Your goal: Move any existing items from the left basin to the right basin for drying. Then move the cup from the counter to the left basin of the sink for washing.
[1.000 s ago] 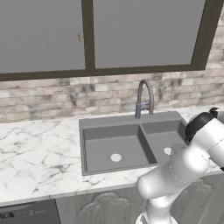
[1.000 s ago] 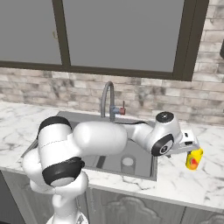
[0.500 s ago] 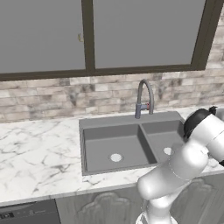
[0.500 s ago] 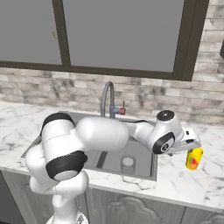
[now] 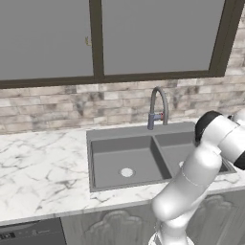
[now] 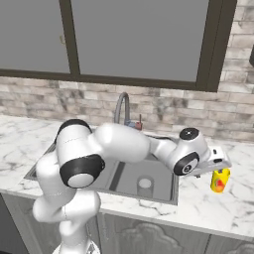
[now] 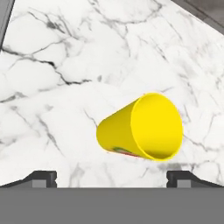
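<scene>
Hand view has the cup (image 7: 142, 127) sitting right under the camera, open mouth facing up toward the lens and empty as far as anyone can see inside it. The two fingertips (image 7: 41, 178) poke up far apart at the bottom, one on each side of the cup, so the gripper (image 7: 111, 179) is spread wide and holding nothing.

Right base view puts the cup (image 6: 220, 179) upright on the counter (image 6: 223, 208), on the right of the sink (image 6: 144, 191) and well clear of its rim, with the gripper (image 6: 218, 164) hovering just above it.

What could go wrong, judging from here: the cup looks a bit off to the right of the midpoint between the fingers, so on the way down one finger might land on the rim instead of sliding past it, and that would tip the cup or skid it across the smooth marble. A thin round plastic wall could also squirt out if the squeeze comes too high. And the carry to the left basin (image 5: 125, 161) goes over the right basin and the divider, so a low swing could clip the rim or the tap (image 5: 158, 107).

Containers: left basin shows just its pale drain, nothing in it. Right basin (image 6: 149, 173) shows a drain too, though the arm covers a good part of it in both base views, so that one's only a partial check.
</scene>
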